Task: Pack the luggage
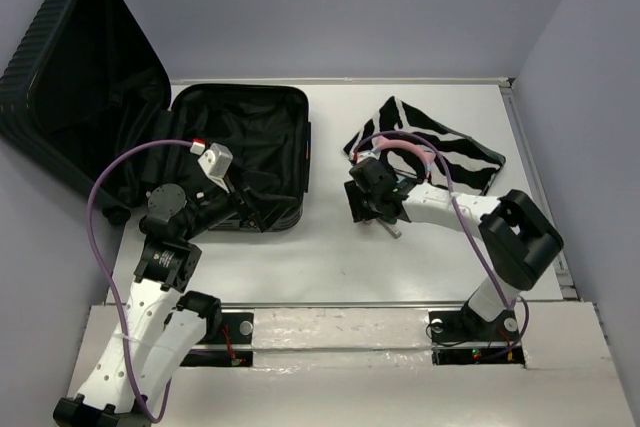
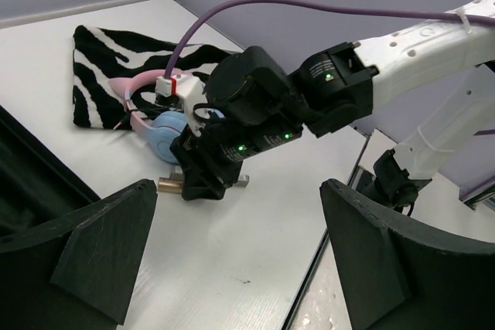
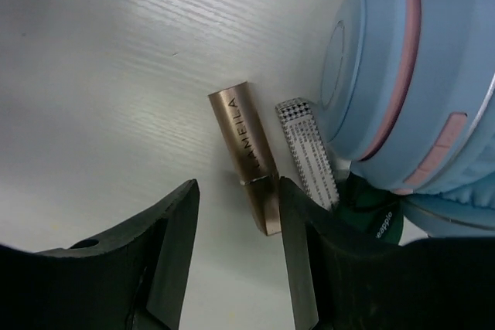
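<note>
The luggage (image 1: pixel 265 127) is lying open on the left side of the white table (image 1: pixel 330 267). Its ribbed lid is leaning back against the wall and its dark lining is showing. A zebra-striped cloth (image 1: pixel 450 147) is lying at the far right of the table, well apart from the case. Pink-and-blue headphones (image 3: pixel 402 75) are resting partly on the cloth's near edge. The left gripper (image 2: pixel 240 268) is hanging over the case's near edge, its jaws spread wide and holding nothing. The right gripper (image 3: pixel 232 260) is hovering low over the table beside the headphones. Its jaws are spread, and the near end of a gold lipstick tube (image 3: pixel 244 144) is lying between them, unpinched. A small checked stick (image 3: pixel 308 152) is lying between lipstick and headphones.
</note>
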You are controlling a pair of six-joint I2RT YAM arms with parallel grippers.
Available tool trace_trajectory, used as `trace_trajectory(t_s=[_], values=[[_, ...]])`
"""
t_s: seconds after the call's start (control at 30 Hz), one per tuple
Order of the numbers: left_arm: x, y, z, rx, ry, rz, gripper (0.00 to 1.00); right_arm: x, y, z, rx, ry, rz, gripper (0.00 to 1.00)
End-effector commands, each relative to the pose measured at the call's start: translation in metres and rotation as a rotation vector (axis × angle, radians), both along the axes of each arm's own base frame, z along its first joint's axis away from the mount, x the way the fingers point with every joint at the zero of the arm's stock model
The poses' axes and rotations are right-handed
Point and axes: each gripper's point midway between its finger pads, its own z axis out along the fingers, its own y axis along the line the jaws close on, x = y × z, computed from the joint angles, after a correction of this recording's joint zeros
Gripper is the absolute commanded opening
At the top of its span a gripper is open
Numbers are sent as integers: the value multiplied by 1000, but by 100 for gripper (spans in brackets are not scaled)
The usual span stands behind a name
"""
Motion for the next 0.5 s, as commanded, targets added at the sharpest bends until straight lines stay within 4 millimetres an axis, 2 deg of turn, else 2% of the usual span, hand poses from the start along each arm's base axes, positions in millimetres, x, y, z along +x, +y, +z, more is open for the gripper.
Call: trace_trajectory(t_s=[0.0, 0.13, 0.17, 0.2, 0.23, 0.3, 0.33, 0.4, 0.47], values=[[-5, 1, 21, -13, -74, -7, 99, 26, 4, -2, -62, -89, -32, 52], [-4, 0, 20, -11, -71, -8, 99, 25, 6, -20, -102, -64, -27, 49], [-3, 1, 19, -10, -68, -7, 99, 22, 10, -22, -99, -61, -18, 43], [-3, 0, 19, -10, -70, -7, 99, 20, 15, -22, -96, -64, -13, 26], [-3, 0, 19, -10, -70, -7, 99, 18, 17, -20, -93, -70, -11, 20], [-2, 1, 19, -11, -67, -4, 99, 16, 23, -12, -79, -90, -5, 16], [-2, 1, 19, -11, -67, -1, 99, 15, 26, -4, -72, -108, -3, 15], [0, 2, 18, -11, -62, 8, 99, 15, 36, 28, -17, -157, 13, 14], [1, 2, 18, -11, -62, 16, 99, 17, 52, 73, 82, -219, 49, 11]])
